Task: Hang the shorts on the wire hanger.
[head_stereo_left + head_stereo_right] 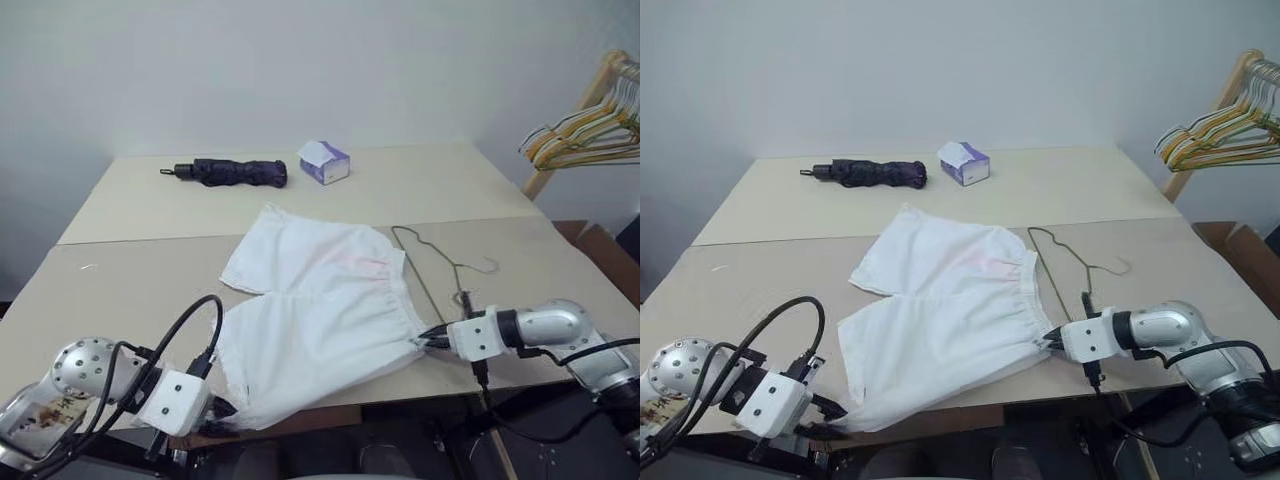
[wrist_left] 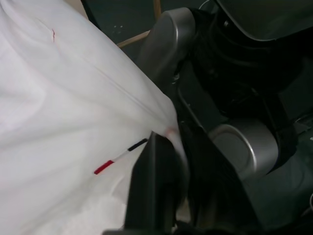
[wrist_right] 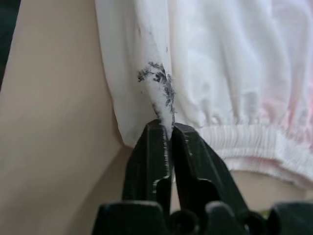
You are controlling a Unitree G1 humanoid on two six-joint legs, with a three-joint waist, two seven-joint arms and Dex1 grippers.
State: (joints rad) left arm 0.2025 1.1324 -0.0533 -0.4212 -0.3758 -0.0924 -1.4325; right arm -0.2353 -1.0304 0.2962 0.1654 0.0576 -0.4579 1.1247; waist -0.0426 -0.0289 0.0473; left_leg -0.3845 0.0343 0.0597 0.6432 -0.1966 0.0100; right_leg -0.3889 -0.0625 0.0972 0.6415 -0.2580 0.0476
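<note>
The shorts [image 1: 318,318] lie on the worktop [image 1: 120,290], no readable writing. Left claw [image 2: 168,147] pinches a hem corner; right claw [image 3: 169,131] clenches the waistband corner.

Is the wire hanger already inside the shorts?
No, the wire hanger lies bare on the table beside the waistband of the shorts, with nothing threaded through it.

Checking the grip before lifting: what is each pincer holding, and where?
Both hold the shorts: right pincer at the waistband corner, left pincer at a hem.
</note>
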